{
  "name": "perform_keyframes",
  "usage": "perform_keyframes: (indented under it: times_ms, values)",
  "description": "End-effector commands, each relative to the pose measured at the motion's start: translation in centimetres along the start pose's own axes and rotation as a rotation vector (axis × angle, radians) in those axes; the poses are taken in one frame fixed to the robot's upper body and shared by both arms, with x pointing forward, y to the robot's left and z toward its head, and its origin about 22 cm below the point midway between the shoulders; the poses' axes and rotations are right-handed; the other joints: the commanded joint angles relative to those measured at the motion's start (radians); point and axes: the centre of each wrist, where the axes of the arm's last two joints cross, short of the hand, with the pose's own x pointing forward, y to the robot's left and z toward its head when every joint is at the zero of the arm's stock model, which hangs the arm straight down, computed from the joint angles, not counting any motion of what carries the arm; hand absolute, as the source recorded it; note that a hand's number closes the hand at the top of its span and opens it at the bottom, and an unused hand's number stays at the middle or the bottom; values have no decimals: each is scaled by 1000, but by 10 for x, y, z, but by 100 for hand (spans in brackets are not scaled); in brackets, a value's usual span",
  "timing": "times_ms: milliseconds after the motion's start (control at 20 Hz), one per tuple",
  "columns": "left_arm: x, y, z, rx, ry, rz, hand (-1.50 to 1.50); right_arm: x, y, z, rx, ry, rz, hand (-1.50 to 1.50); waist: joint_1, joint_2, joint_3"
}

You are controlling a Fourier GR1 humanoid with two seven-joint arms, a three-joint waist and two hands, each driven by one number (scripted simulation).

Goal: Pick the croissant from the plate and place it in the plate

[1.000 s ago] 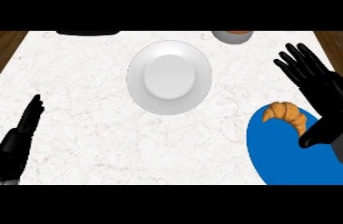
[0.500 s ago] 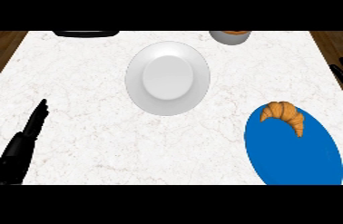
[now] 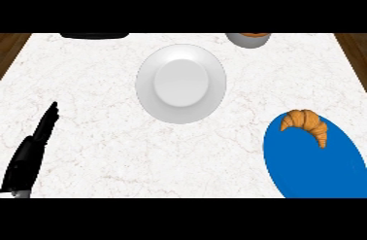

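Observation:
A golden croissant (image 3: 308, 125) lies on the upper left part of a blue plate (image 3: 315, 161) at the lower right of the head view. An empty white plate (image 3: 181, 83) sits in the middle of the marble counter, toward the back. My left hand (image 3: 32, 149) rests edge-on at the lower left, fingers straight and pointing up, far from both plates. My right hand does not show in the view.
A grey bowl (image 3: 249, 39) with something orange in it stands at the back edge, right of centre. A dark flat object (image 3: 94, 35) lies at the back left. Wooden floor shows past the counter's side edges.
My right hand, which hovered over the croissant a second ago, has left the view. The left hand has turned edge-on and shifted slightly. The view has moved a little.

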Motion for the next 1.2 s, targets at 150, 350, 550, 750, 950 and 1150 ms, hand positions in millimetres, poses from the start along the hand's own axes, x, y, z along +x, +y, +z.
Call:
perform_keyframes:
  times_ms: [150, 350, 550, 750, 950, 1150]
  values:
    - [2, -3, -4, 3, -12, 5, 0, 20, 3, -29, 224, 115, 201, -150, 13, 3, -1]
    - [-3, -8, 6, 3, 1, -6, 0, 7, 12, -36, 301, 190, 259, -150, 18, 1, 0]
    - [1, -16, -7, -5, -4, -1, 0, 2, 15, -53, 357, 249, 326, -150, 15, 4, 0]
    - [0, -7, -2, -23, -2, -3, 0, -16, 28, -63, 412, 290, 416, -150, 20, 3, 0]
    - [8, 5, -10, -20, -16, -3, 0, -21, 24, -58, 469, 334, 494, -150, 29, 7, 1]
    - [-5, -5, -11, -24, -13, 2, 0, -47, 36, -77, 517, 340, 554, -150, 33, 12, -1]
